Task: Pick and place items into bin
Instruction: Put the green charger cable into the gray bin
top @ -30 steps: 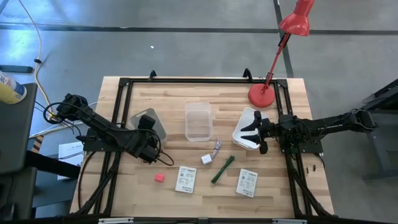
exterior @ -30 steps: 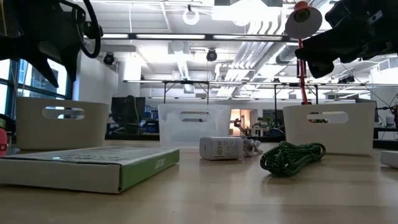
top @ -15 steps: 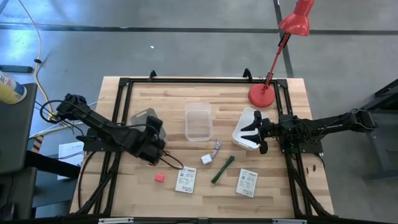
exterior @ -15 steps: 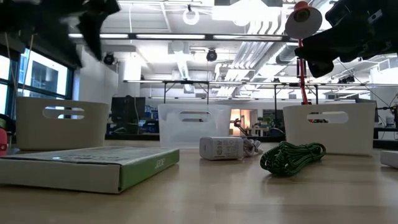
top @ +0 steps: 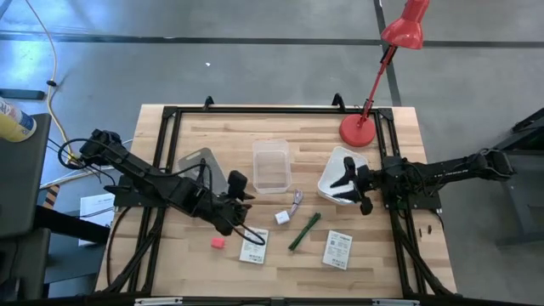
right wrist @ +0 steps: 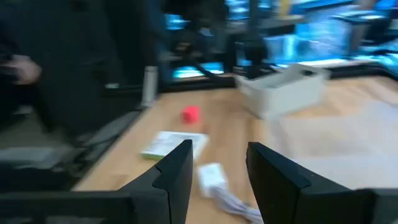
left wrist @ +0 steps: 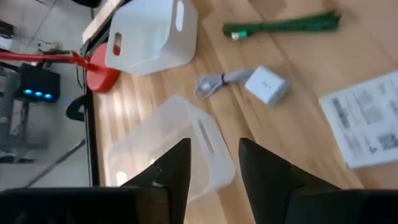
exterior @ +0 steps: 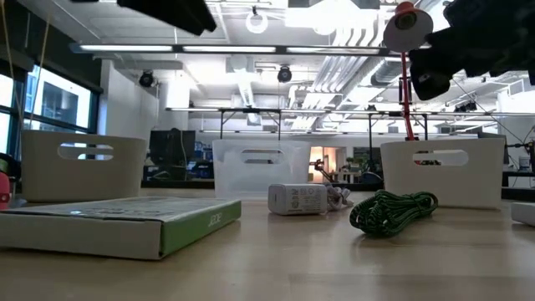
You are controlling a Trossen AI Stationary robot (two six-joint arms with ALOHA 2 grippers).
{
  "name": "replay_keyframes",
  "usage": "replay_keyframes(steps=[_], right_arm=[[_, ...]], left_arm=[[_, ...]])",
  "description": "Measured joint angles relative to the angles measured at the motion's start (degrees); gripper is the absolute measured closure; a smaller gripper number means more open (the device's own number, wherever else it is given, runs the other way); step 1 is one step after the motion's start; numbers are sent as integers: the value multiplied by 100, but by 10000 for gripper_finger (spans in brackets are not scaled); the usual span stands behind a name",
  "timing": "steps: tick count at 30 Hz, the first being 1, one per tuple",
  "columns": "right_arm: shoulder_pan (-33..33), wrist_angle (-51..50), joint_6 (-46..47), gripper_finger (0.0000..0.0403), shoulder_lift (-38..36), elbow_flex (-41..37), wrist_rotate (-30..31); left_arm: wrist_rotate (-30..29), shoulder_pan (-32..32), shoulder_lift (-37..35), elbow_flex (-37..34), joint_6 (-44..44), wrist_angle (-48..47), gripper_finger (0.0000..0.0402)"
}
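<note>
over the last second the left gripper [top: 239, 201] has travelled from the grey bin at the wooden tabletop's left edge toward the centre, fingers parted and empty. no item binned yet: small white cube [top: 282, 218] and pink cube [top: 218, 243] lie nearer the front edge. right gripper [top: 354, 184] waits released.

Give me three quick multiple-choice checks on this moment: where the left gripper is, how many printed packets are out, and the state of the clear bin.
1. The left gripper is:
A. over the lamp base
B. between the grey bin and the white cube
C. inside the clear bin

2. Flat printed packets on the table:
A. two
B. four
C. none

3. The clear bin is:
A. tipped over
B. full
C. upright, empty

Key:
1 B, it hovers left of the white cube.
2 A, packets at and.
3 C, bare bottom shows.
</note>
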Motion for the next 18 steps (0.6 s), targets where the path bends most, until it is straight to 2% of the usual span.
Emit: replay_keyframes(steps=[3,7,12,18], right_arm=[[297,40,-24,261,187,128,-21],[833,-327,-433,261,788,660,394],[1301,-1375,-1161,261,1994,1751,1116],[1343,-2937,-1448,261,3499,3089,1614]], left_arm=[[238,0,51,-10,-195,-84,286],[364,0,154,-41,-286,-30,284],[383,0,226,-169,-437,-59,284],[427,-39,224,-358,-760,-16,284]])
